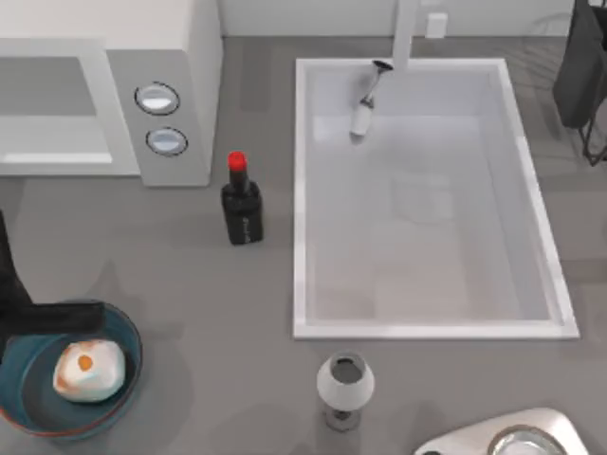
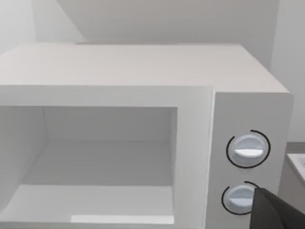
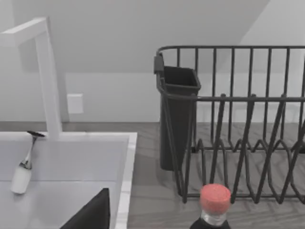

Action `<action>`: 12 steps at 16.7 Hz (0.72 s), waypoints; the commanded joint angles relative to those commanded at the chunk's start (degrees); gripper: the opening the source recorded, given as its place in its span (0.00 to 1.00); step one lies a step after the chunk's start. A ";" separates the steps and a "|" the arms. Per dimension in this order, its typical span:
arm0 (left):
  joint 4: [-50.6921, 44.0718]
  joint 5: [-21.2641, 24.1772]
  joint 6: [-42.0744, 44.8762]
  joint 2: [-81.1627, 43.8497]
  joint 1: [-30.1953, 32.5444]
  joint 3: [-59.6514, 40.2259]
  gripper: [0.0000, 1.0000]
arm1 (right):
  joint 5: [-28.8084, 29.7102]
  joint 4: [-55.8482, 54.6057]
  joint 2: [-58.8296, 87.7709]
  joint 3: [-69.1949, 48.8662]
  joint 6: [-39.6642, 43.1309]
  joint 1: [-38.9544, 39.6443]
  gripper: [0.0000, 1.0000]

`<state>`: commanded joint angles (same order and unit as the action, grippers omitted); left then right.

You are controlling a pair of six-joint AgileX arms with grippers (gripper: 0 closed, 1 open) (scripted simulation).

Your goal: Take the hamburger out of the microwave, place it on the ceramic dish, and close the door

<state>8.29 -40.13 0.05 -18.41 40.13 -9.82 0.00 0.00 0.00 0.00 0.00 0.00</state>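
Observation:
The hamburger (image 1: pixel 88 370) lies on the blue ceramic dish (image 1: pixel 28 403) at the table's front left. My left gripper (image 1: pixel 66 318) hovers open just behind the burger, over the dish's far rim, holding nothing. One of its dark fingers (image 2: pixel 279 212) shows in the left wrist view. The microwave (image 1: pixel 175 57) stands at the back left. Its cavity (image 2: pixel 95 162) is open and empty, and its two dials (image 2: pixel 248 149) sit on the side panel. The door is out of view. My right arm (image 1: pixel 512 438) is parked at the front right, gripper open, with one finger (image 3: pixel 90 214) showing.
A black bottle (image 1: pixel 242 204) with a red cap stands between the microwave and the white sink (image 1: pixel 301 190). A grey goblet (image 1: pixel 344 384) stands in front of the sink. A wire dish rack (image 3: pixel 228 124) is at the back right. A faucet (image 3: pixel 47 71) rises behind the sink.

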 joint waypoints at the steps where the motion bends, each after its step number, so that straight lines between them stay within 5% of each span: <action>1: -0.02 0.03 0.03 -0.03 -0.04 -0.03 0.00 | 0.00 0.00 0.00 0.00 0.00 0.00 1.00; 6: -5.48 7.89 7.93 -8.65 -9.13 -8.28 0.00 | 0.00 0.00 0.00 0.00 0.00 0.00 1.00; 12: -20.26 29.68 26.56 -34.19 -39.30 -29.56 0.00 | 0.00 0.00 0.00 0.00 0.00 0.00 1.00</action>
<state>-11.97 -10.44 26.60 -52.60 0.83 -39.38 0.00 0.00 0.00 0.00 0.00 0.00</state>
